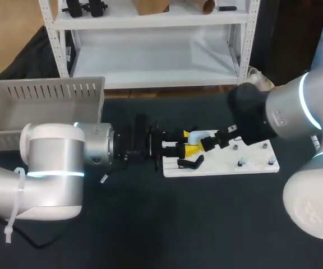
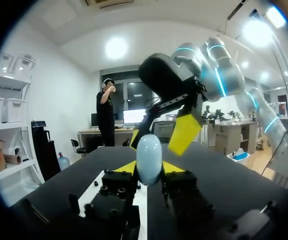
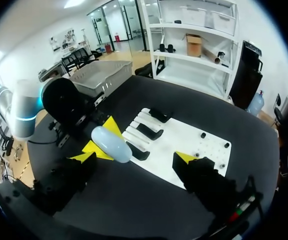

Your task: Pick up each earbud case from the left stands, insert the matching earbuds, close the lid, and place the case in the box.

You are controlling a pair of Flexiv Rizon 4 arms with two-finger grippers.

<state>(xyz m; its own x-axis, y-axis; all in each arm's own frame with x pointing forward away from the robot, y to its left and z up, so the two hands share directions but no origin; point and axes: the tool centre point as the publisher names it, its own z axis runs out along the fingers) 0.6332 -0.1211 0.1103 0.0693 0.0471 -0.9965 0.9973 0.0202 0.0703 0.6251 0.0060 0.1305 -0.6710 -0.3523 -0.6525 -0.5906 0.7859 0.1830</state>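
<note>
At the left end of the white board [image 1: 223, 167], just beside the black stands [image 1: 190, 163]: pale blue earbud case [image 2: 149, 159], raised above the board's level. Gripped by left end effector [image 2: 151, 169], both yellow tips pressed against the lower half from two sides, gap between them set by the case's width. Stands upright between those tips in the left wrist view, rounded end up. Lid seam not discernible, so open or closed: cannot tell.

Right end effector [image 3: 133, 157]: spread wide, nothing gripped. Hangs just past the case, slanting down toward the left one. One yellow tip close beside the case, the other well apart, over the board. No contact with the case seen from either finger.

Further along the board, toward the right arm's side: a few small pieces [image 1: 240, 163] standing on it, too small to identify.

At the far left corner of the black desk [image 1: 150, 224]: white slotted box [image 1: 49, 92], well apart from board and case.
</note>
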